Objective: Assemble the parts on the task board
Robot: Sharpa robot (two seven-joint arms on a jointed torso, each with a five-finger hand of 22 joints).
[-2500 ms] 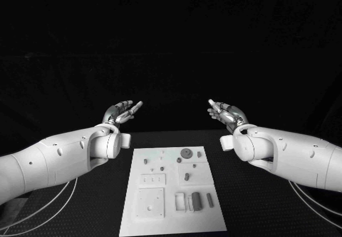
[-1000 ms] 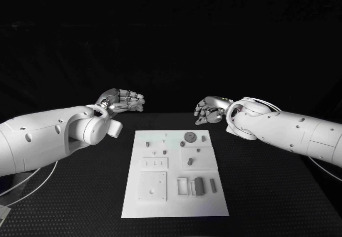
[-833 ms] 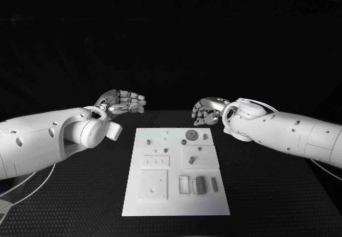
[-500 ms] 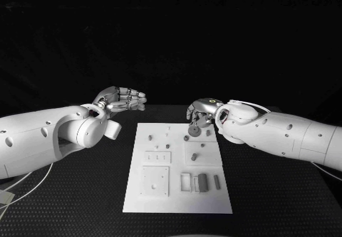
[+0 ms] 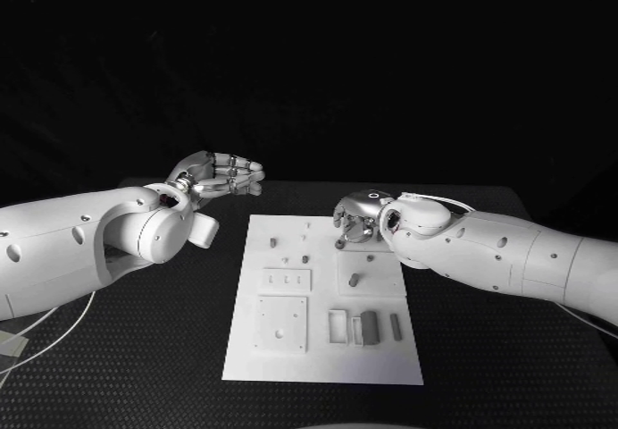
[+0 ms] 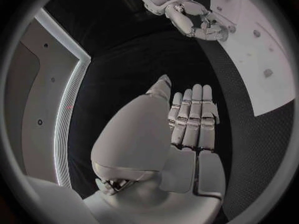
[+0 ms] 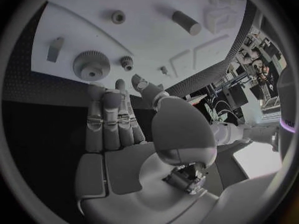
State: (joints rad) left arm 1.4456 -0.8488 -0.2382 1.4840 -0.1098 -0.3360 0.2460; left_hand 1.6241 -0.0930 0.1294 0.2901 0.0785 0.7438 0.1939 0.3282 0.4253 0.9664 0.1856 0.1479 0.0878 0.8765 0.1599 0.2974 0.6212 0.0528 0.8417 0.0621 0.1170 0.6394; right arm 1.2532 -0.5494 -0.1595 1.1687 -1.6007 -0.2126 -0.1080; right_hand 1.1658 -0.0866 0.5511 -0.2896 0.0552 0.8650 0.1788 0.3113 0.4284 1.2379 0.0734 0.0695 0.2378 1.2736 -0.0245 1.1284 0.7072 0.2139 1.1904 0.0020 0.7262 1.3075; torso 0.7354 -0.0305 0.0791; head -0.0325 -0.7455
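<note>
While my right hand hovers over the far right corner of the task board, its fingers are partly curled with nothing between them and the thumb yet, so I read it as about to grip. The right wrist view places those fingertips just above the large gear, with a small gear just beside it; I cannot tell whether any fingertip touches the board. My left hand hangs off the board's far left corner over the black table, also empty, fingers extended and slightly curled.

I judge the step in hand to be the approach to a first pick, most likely the small gear. The next move calls for lowering the right hand and closing thumb and fingers on the small gear.

The remaining parts sit on the board, unassembled as far as I can judge. No brand, label or writing is legible.
</note>
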